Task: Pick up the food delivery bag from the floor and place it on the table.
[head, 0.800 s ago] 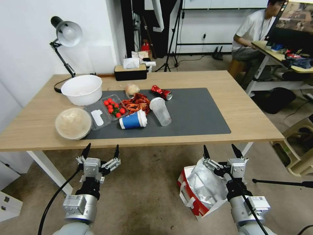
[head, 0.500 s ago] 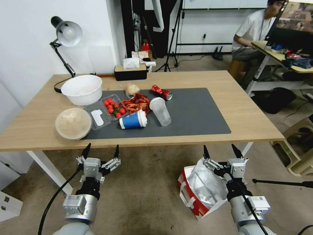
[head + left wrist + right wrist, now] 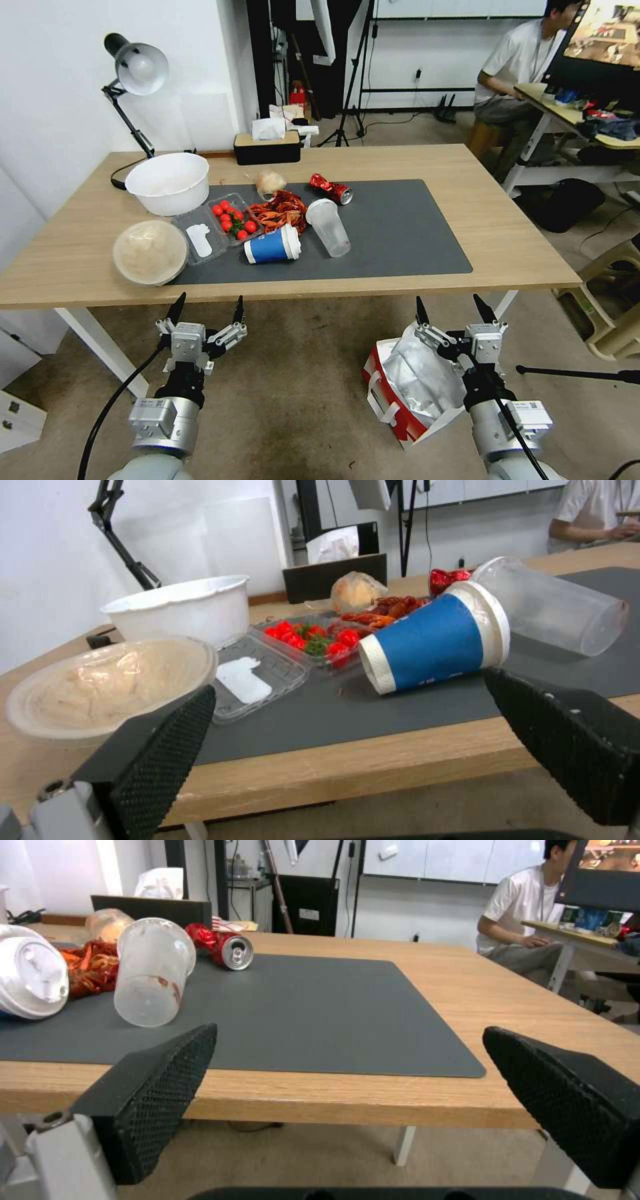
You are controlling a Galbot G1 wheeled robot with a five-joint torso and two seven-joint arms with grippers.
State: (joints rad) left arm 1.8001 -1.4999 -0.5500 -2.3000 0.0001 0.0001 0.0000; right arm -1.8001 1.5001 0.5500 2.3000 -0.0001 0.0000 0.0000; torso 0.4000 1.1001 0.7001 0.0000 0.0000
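Note:
The food delivery bag (image 3: 400, 383), red and white with crumpled silver foil showing at its mouth, stands on the beige carpet floor (image 3: 293, 393) just in front of the table's near edge, right of centre. My right gripper (image 3: 452, 309) hangs open directly above and partly in front of the bag, its fingers (image 3: 157, 1095) spread wide and holding nothing. My left gripper (image 3: 205, 309) is open too, held over bare carpet well to the left of the bag. The wide wood-top table (image 3: 507, 220) carries a dark grey mat (image 3: 407, 233).
The mat's left half holds a blue paper cup (image 3: 271, 245) on its side, a clear plastic cup (image 3: 328, 228), a crushed red can (image 3: 331, 188), a tomato tray (image 3: 230, 219) and food scraps, with two bowls just left of the mat. A white table leg (image 3: 100, 343) stands left. A stool and a tripod leg lie right.

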